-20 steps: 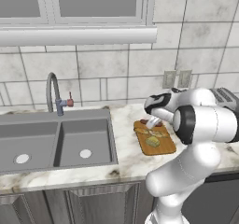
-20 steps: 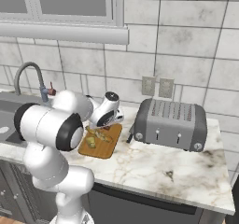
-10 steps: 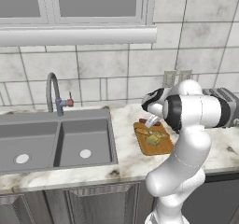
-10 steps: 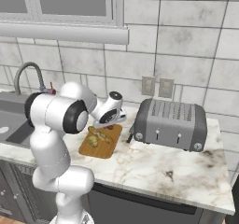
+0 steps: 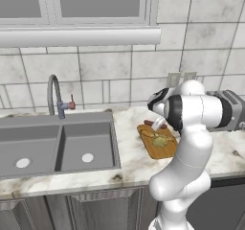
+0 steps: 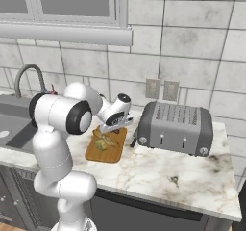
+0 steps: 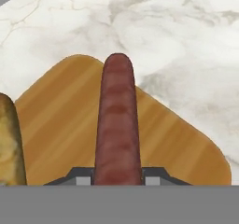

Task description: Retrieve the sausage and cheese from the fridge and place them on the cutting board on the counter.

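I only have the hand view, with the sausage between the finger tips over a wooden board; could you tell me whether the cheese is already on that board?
Observer: Yes, the cheese lies near the middle of the cutting board, beside the gripper that is shut on the sausage.
Operator: Thank you. What stands around the board?
Observer: A toaster stands close on its right, on the same counter.
Operator: And on the other side?
Observer: The steel double sink, with its tap behind it.
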{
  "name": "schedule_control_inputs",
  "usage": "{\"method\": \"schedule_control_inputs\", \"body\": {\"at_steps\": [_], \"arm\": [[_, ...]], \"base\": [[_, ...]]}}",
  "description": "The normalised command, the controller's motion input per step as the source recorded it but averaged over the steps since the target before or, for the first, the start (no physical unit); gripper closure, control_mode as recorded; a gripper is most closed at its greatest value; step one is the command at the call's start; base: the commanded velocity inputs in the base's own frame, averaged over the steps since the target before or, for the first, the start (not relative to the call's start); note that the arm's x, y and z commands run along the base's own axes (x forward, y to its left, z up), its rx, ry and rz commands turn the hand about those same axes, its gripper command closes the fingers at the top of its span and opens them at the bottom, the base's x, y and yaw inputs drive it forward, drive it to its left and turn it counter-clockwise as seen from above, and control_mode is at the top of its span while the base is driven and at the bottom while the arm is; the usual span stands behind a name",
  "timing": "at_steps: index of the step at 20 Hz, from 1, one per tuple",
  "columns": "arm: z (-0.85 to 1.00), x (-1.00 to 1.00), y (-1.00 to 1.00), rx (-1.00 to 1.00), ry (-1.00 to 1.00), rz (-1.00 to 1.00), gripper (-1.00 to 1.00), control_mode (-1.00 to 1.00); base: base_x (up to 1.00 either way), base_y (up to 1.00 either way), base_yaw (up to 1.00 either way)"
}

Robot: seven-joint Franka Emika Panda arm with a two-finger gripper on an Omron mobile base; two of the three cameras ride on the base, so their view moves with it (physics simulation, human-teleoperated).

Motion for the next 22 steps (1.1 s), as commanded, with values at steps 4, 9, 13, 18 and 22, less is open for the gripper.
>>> {"method": "schedule_control_inputs", "body": {"at_steps": [4, 9, 13, 18, 22], "arm": [[0.00, -0.24, 0.00, 0.00, 0.00, 0.00, 1.00, -1.00], [0.00, -0.17, 0.00, 0.00, 0.00, 0.00, 1.00, -1.00], [0.00, 0.01, 0.00, 0.00, 0.00, 0.00, 1.00, -1.00], [0.00, 0.00, 0.01, 0.00, 0.01, 0.00, -1.00, -1.00], [0.01, 0.00, 0.00, 0.00, 0.01, 0.00, -1.00, -1.00]], "base": [[0.00, 0.00, 0.00], [0.00, 0.00, 0.00], [0.00, 0.00, 0.00], [0.00, 0.00, 0.00], [0.00, 0.00, 0.00]]}}
